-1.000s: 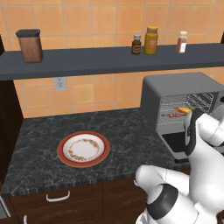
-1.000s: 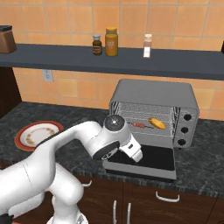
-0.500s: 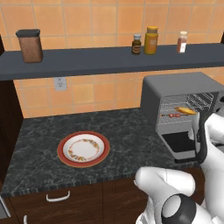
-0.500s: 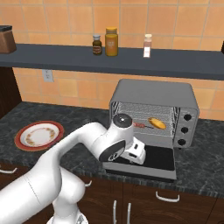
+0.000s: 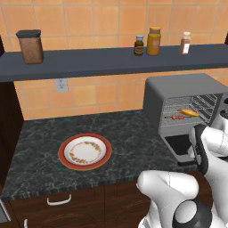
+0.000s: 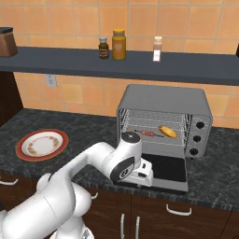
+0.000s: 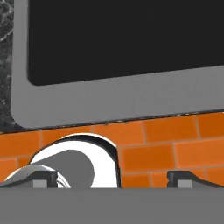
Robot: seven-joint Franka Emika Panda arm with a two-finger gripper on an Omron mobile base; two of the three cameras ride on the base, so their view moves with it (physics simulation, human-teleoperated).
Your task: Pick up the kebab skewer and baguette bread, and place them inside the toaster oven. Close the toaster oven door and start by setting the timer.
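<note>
Pincer [image 7: 112, 179] gaping wide, empty, dropped lower since a moment ago.
Now above and just in front of the lowered dark-glass grey-framed toaster oven door [image 7: 118, 61].

— Where is the arm?

— From the right base view it rises at the lower left, bends at a big white elbow and reaches to the right, with the wrist turned low.

— And the gripper [image 7: 111, 178]?

— In the hand view its two dark fingertips [image 7: 41, 178] stand far apart at the bottom edge, with nothing between them. The jaws are spread wide and hold nothing.

— What does the left base view show?

— The arm's white links and dark joints fill the lower right, with the forearm raised along the right edge.
</note>
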